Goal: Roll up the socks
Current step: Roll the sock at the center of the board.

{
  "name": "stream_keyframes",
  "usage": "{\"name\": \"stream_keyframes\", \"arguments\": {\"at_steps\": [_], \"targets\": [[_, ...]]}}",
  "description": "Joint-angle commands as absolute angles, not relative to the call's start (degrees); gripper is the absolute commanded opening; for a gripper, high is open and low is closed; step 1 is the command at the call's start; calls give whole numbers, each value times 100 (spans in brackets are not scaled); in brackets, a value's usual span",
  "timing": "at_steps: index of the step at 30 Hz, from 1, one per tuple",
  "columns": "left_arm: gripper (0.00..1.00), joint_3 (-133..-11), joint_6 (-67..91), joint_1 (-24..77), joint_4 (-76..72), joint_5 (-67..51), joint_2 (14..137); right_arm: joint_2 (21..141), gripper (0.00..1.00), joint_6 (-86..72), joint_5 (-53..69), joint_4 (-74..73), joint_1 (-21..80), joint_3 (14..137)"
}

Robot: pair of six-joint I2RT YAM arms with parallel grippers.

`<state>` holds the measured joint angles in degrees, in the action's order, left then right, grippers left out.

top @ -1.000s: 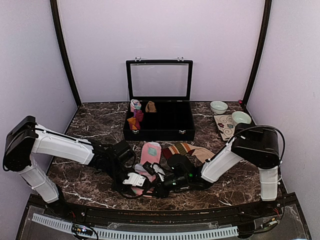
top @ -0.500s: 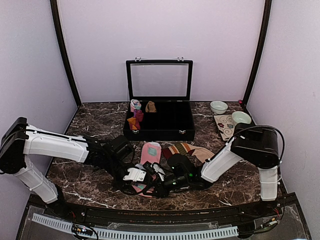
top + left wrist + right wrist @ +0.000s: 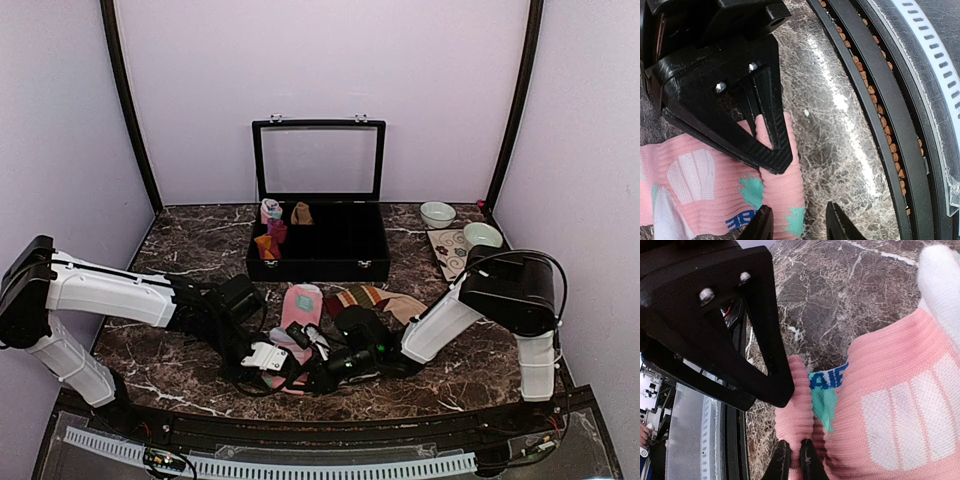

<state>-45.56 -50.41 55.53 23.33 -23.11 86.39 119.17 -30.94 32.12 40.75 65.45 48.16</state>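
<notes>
The pink sock [image 3: 301, 303] with mint-white pattern lies lengthwise at the table's near middle, its near end folded over. My right gripper [image 3: 795, 460] is shut on that folded pink edge [image 3: 800, 410]. My left gripper [image 3: 799, 225] stands open facing it, with the sock's end [image 3: 785, 192] against its left fingertip and bare marble beside the right one. In the top view both grippers meet at the sock's near end, the left gripper [image 3: 272, 362] and the right gripper [image 3: 312, 367]. The striped sock [image 3: 366, 296] lies just right of the pink one.
A black case [image 3: 322, 262] with its lid up stands behind the socks, with small rolled bundles [image 3: 271, 232] in its left compartments. Two bowls [image 3: 437, 214] [image 3: 482, 236] and a patterned mat [image 3: 449, 254] sit at the back right. The table's black front rail [image 3: 875, 100] runs close by.
My left arm's shoulder has swung further out to the left and its gripper has shifted slightly along the sock's near end. The right gripper has stayed pinched on the fold.
</notes>
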Motion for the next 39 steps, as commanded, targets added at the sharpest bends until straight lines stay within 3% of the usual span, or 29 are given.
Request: {"name": "stream_keyframes", "arguments": {"at_steps": [1,9,17,25,32,39], "targets": [[37,-4452,-5155,5568,2251,-2386,8620,12558,6,-3138,3005,2364,6514,4452],[30,-4373,-5281,5619,2169,-2348,8648,12620,6,-3224,3076,2401,6491,4455],[42,-4156,-5113,5746,1864,-2088,8682,12638,7,-3244,3104,2399,6432,4495],[43,-4096,-4859,5783,1533,-1719,8868,12647,7,-3260,3132,2410,6431,4502],[31,-4178,-4956,5792,1696,-1660,9032,12582,9,-3299,3105,2429,6431,4466],[24,-4409,-5128,5792,2050,-1597,9335,12338,22,-3389,2954,2494,6425,4413]]}}
